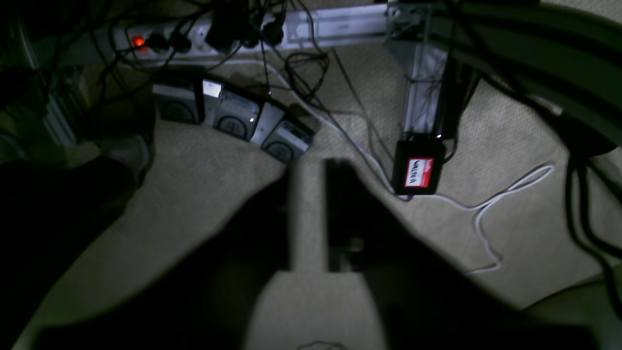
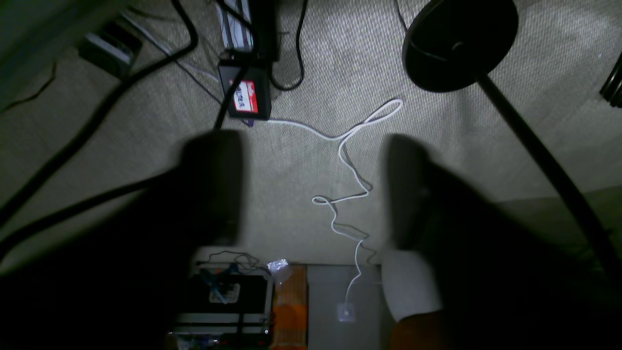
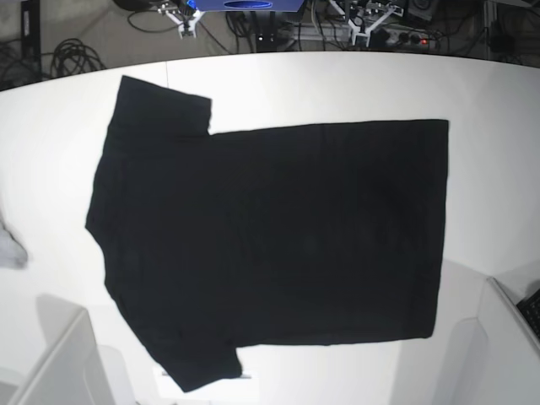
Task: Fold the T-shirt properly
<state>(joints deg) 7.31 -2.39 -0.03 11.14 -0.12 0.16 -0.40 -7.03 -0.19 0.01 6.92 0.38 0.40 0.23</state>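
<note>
The T-shirt [image 3: 278, 236] lies spread flat on the white table [image 3: 489, 101], plain black side up, sleeves toward the left and hem toward the right. No gripper touches it. My left gripper [image 1: 308, 214] hangs off the table above carpet, its dark fingers only a narrow gap apart and holding nothing. My right gripper [image 2: 311, 189] also hangs over the carpet, wide open and empty. In the base view both grippers show at the top edge, beyond the table's far edge, and white arm parts at the bottom left [image 3: 51, 363] and the bottom right [image 3: 510, 337].
A small grey cloth scrap [image 3: 10, 246] lies at the table's left edge. Below the grippers are carpet, loose cables, a power strip [image 1: 194, 39], a black box with a red label [image 1: 419, 167] and a round black stand base [image 2: 459, 43].
</note>
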